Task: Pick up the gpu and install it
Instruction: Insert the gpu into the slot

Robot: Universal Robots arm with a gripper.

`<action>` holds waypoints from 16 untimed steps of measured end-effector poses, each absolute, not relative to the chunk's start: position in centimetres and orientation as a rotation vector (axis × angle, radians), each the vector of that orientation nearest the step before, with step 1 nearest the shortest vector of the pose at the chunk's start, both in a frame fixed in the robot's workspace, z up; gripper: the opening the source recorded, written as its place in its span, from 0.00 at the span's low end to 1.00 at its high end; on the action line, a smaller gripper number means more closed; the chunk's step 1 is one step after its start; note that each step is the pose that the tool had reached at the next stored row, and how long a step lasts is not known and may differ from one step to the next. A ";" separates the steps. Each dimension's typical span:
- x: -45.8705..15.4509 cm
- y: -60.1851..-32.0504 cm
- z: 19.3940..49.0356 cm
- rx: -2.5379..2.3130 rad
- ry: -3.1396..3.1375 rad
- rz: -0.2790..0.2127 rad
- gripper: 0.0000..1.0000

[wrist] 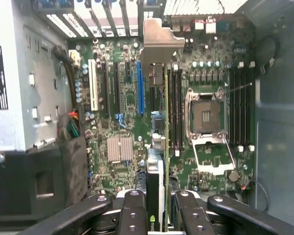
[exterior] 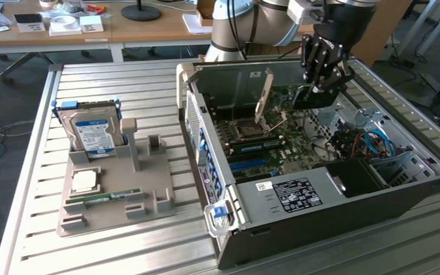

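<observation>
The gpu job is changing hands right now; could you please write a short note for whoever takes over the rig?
Pincer: shut on the gpu, which it holds on edge with the metal bracket toward the rear of the case.
Where: the gpu hangs inside the open case, over the motherboard and near the blue slot.
Done: the gpu is picked up and inside the case.
Left: it does not look seated in a slot yet, so the install is not finished.
</observation>
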State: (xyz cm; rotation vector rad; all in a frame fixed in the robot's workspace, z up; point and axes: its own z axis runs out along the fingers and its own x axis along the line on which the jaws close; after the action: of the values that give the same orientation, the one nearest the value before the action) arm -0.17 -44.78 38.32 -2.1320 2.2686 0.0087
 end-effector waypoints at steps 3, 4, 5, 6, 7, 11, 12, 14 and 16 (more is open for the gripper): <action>-0.9 -44.8 38.3 -2.132 2.268 0.008 0.27; -1.1 -44.8 38.3 -2.131 2.268 0.008 0.27; -1.4 -44.8 38.3 -2.131 2.268 0.007 0.27; -1.6 -44.8 38.3 -2.131 2.268 0.007 0.27; -1.8 -44.8 38.3 -2.131 2.268 0.007 0.27; -2.2 -44.8 37.8 -2.131 2.268 0.007 0.27; -2.2 -44.8 37.6 -2.131 2.268 0.007 0.27; -2.3 -44.8 37.2 -2.131 2.268 0.007 0.27; -2.4 -44.8 36.9 -2.131 2.268 0.007 0.27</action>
State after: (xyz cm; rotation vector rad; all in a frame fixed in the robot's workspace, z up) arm -2.38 -44.78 36.86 -2.1314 2.2680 0.0074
